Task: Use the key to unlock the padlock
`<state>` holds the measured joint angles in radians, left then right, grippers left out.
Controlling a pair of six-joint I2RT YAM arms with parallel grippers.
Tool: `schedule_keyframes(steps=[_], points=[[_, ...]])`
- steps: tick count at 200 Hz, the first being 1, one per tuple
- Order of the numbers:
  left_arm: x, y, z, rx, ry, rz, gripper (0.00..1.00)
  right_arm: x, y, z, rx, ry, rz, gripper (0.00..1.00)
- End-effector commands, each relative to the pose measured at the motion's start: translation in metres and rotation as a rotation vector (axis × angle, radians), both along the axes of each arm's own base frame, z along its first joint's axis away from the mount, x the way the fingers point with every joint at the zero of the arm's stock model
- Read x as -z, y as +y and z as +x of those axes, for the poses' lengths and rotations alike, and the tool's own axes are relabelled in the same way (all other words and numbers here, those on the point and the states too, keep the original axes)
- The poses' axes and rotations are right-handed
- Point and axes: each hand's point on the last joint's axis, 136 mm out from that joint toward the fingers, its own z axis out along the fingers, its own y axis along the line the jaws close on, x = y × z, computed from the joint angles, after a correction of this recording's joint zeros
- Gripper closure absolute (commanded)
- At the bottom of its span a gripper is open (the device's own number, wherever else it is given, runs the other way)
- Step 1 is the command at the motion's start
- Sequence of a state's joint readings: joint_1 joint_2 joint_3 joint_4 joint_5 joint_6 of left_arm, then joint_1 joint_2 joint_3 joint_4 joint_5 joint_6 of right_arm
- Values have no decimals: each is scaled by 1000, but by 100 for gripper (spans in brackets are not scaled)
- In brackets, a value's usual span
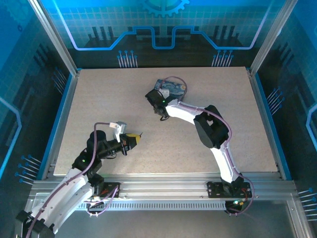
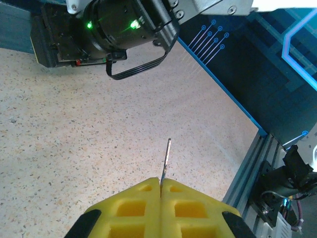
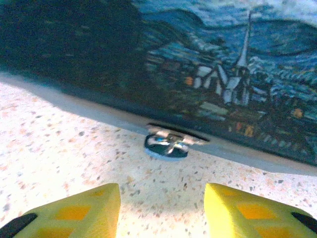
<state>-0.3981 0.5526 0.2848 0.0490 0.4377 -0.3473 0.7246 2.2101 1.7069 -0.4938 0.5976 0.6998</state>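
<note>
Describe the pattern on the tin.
Blue starry-night painting covers the tin, clearest in the right wrist view.

- The table top (image 1: 124,109) is pale, speckled and matt, grainy like pressed stone chips.
- The key (image 2: 168,156) is thin dark-grey metal with a dull sheen.
- The left gripper (image 2: 161,182) and the right gripper (image 3: 162,198) have yellow, matt, plastic-looking fingers (image 3: 257,213) with moulded recesses.
- The padlock (image 3: 167,145) is shiny silvery metal over a bluish body.
- The tin (image 3: 223,74) has a smooth painted face, softly glossy.
- The frame rails (image 1: 163,191) are ribbed, satin grey metal.
</note>
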Motion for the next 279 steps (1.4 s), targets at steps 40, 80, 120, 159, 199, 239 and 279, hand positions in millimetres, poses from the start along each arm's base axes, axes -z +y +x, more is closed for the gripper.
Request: schedule_keyframes(steps=[40, 80, 120, 159, 199, 239, 279], points=[[10, -1, 6, 2, 10, 21, 100, -97, -8, 57, -80, -54, 66, 46], [10, -2, 9, -6, 20, 8, 100, -84, -12, 106, -117, 27, 175, 40], [10, -3, 12, -7, 29, 4, 100, -72, -19, 149, -118, 7, 360, 38], [12, -4, 10, -2, 45, 1, 100, -66, -9, 158, -206, 7, 446, 38], [11, -1, 6, -7, 47, -3, 100, -51, 7, 141, -335, 86, 467, 38], [10, 2, 0, -13, 45, -9, 100, -31, 10, 121, -402, 184, 465, 40], [9, 5, -6, -24, 47, -13, 100, -27, 13, 96, -462, 238, 418, 43]])
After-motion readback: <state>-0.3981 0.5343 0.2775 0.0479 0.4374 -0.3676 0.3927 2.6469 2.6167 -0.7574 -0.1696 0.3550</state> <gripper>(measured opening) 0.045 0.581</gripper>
